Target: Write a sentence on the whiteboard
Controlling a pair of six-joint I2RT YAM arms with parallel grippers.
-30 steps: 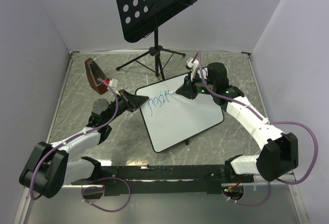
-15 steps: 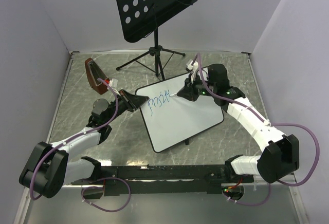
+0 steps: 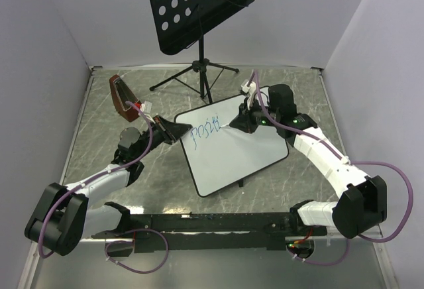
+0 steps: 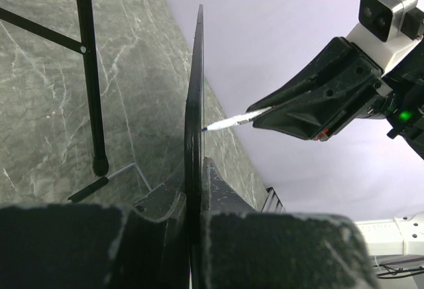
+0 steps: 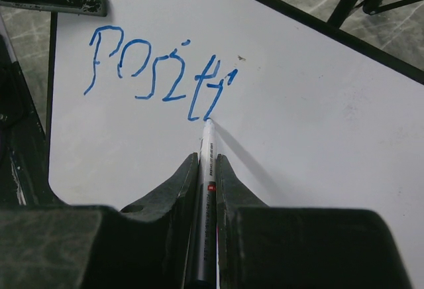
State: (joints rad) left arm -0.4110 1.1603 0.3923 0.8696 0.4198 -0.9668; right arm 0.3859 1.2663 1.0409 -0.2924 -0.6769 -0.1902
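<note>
The whiteboard (image 3: 238,150) lies tilted in the middle of the table, white with a thin black rim. My left gripper (image 3: 177,130) is shut on its left edge; the left wrist view shows the board edge-on (image 4: 193,123) between the jaws. My right gripper (image 3: 240,120) is shut on a white marker (image 5: 206,189). The marker tip touches the board just below the last stroke. The sentence (image 5: 159,70) is blue handwriting reading "Positi" near the board's left end, also seen from above (image 3: 203,132). The marker also shows in the left wrist view (image 4: 228,122).
A black perforated music stand (image 3: 199,7) on a tripod (image 3: 202,77) stands behind the board. A brown object (image 3: 121,98) lies at the left. Grey walls close the table on three sides. A black rail (image 3: 218,221) runs along the near edge.
My right gripper has moved slightly toward the front along the board with the marker, and the blue writing has gained strokes. The left arm has not moved.
</note>
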